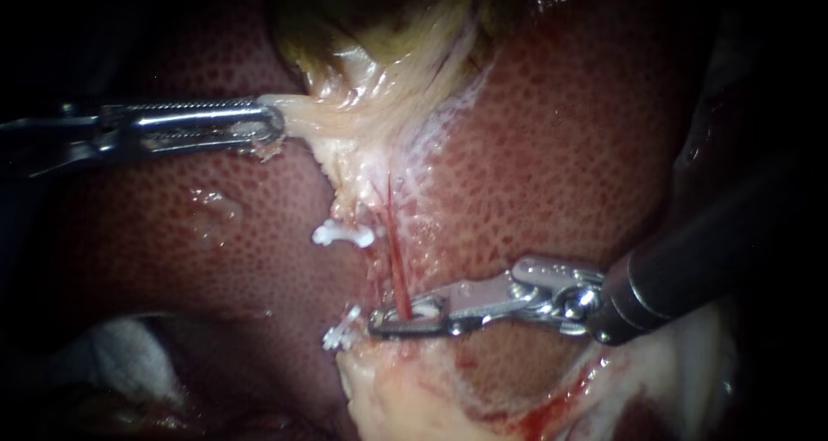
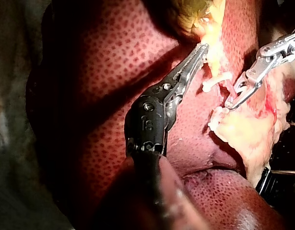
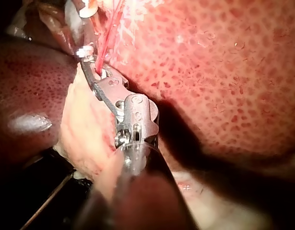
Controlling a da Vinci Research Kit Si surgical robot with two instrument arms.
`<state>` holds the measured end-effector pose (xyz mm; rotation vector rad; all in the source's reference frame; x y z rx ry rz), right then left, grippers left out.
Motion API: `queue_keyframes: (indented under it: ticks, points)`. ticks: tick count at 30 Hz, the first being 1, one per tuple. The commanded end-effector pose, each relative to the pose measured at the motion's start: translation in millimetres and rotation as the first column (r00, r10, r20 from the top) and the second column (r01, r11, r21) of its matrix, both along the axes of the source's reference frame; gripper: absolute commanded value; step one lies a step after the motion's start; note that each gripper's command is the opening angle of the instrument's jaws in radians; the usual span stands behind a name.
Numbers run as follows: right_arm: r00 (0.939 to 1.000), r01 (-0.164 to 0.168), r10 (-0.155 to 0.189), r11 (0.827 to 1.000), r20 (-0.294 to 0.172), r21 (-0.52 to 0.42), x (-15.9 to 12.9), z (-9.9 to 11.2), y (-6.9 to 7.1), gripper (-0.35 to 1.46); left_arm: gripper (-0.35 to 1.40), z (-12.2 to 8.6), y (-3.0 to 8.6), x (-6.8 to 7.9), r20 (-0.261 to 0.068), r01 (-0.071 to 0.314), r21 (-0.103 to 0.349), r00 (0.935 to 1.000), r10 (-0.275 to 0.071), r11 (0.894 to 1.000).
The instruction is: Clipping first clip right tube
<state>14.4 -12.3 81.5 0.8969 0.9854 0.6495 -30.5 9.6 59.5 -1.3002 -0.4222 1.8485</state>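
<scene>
Bench surgery on a pig's liver: the right instrument (image 1: pixel 404 322) is reaching in across the liver (image 1: pixel 561 148) and is closing its jaws around the right tube (image 1: pixel 395 255), the thin red strand running down from the gallbladder (image 1: pixel 379 35). The jaws are lying nearly together with the tube pinched between them low on its length, and something pale is showing inside them, most likely the clip being pressed home. The left instrument (image 1: pixel 269 123) is gripping the pale tissue (image 1: pixel 319 117) at the gallbladder's neck, jaws clamped flat on it, and is drawing it taut sideways. Just beside the red tube, an upper white clip (image 1: pixel 343 234) and a lower white clip (image 1: pixel 341 332) are already sitting on the paler strand (image 1: pixel 358 195) to its left in the endoscope view. No clip is standing free on the right tube itself, so the step is looking to be at its closing squeeze, with release and withdrawal yet to come. No tray, bowl or other container is appearing in any view
</scene>
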Motion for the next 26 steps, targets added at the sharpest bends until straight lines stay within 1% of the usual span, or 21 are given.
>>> queue_keyframes:
  ticks: [1,3,7,13,26]
  points:
    - [1.0,0.0,0.0,1.0,0.0,0.013,-0.1,0.0,0.1,-0.35,-0.35,0.0,0.0,0.0,0.0,0.0,0.0,1.0,0.0,1.0]
    - [0.9999,-0.01,0.01,0.999,0.012,0.045,-0.2,-0.1,0.1,-0.35,-0.35,0.0,0.0,0.0,0.0,0.0,0.0,1.0,0.0,1.0]
    - [0.9998,-0.015,0.014,0.998,0.014,0.061,-0.6,-0.2,0.0,-0.35,-0.35,0.1,0.0,0.0,0.0,0.0,0.0,1.0,0.0,1.0]
    - [0.9997,-0.012,0.01,0.998,0.022,0.058,-0.7,-0.2,-0.2,-0.35,-0.35,0.1,0.0,0.0,0.0,0.0,0.0,1.0,0.0,1.0]
    - [0.9997,0.001,-0.002,0.998,0.024,0.067,-0.8,-0.2,-0.4,-0.35,-0.35,0.1,0.0,-0.1,-0.001,0.0,0.0,1.0,0.0,1.0]
